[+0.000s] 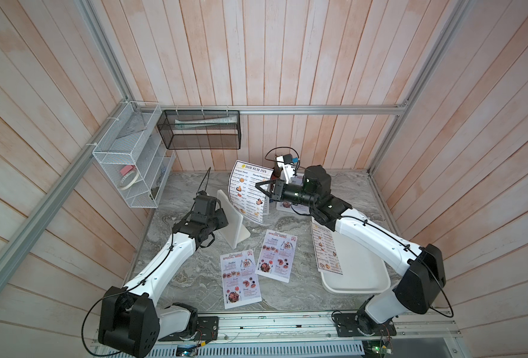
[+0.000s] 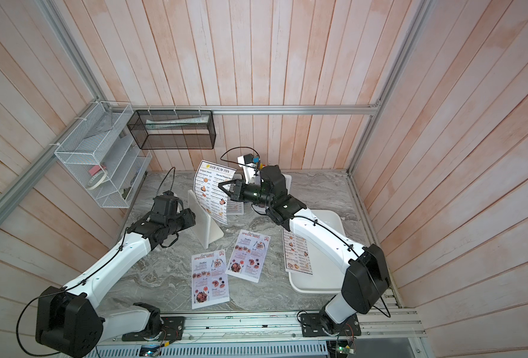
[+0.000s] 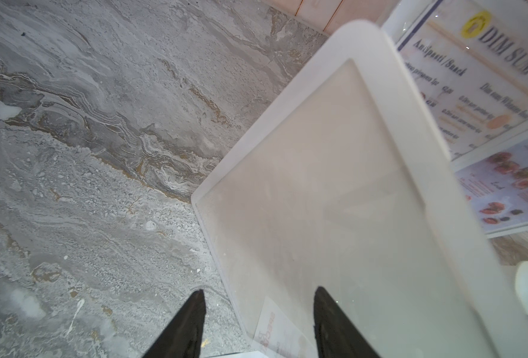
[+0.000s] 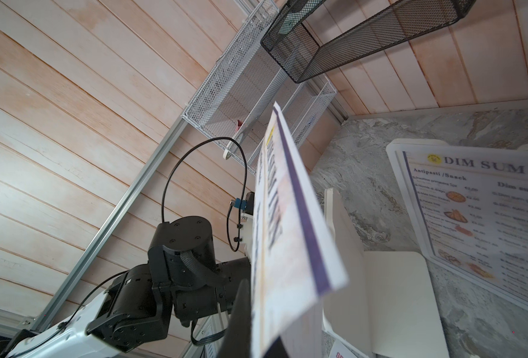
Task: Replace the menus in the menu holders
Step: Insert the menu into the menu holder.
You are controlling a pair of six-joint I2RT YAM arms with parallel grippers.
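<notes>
My right gripper point(image 1: 257, 185) is shut on the edge of a "DIM SUM INN" menu point(image 1: 246, 192), holding it upright and curled above the table; the right wrist view shows the sheet point(image 4: 287, 235) edge-on. Just left of it stands an empty white menu holder point(image 1: 232, 220). My left gripper point(image 3: 258, 294) is open, its fingertips point(image 3: 196, 310) on either side of that holder's point(image 3: 334, 186) side edge. Two "SPECIAL MENU" sheets point(image 1: 242, 279) point(image 1: 277, 255) lie flat in front. Another holder point(image 4: 473, 217) shows a DIM SUM INN menu. A third holder point(image 3: 510, 192) shows food photos.
A large white tray point(image 1: 358, 272) sits at the right with a DIM SUM INN sheet point(image 1: 327, 251) lying across its left rim. On the wall hang a white mesh rack point(image 1: 126, 155) and a black mesh basket point(image 1: 199, 130). The right forearm point(image 1: 374, 238) reaches over the tray.
</notes>
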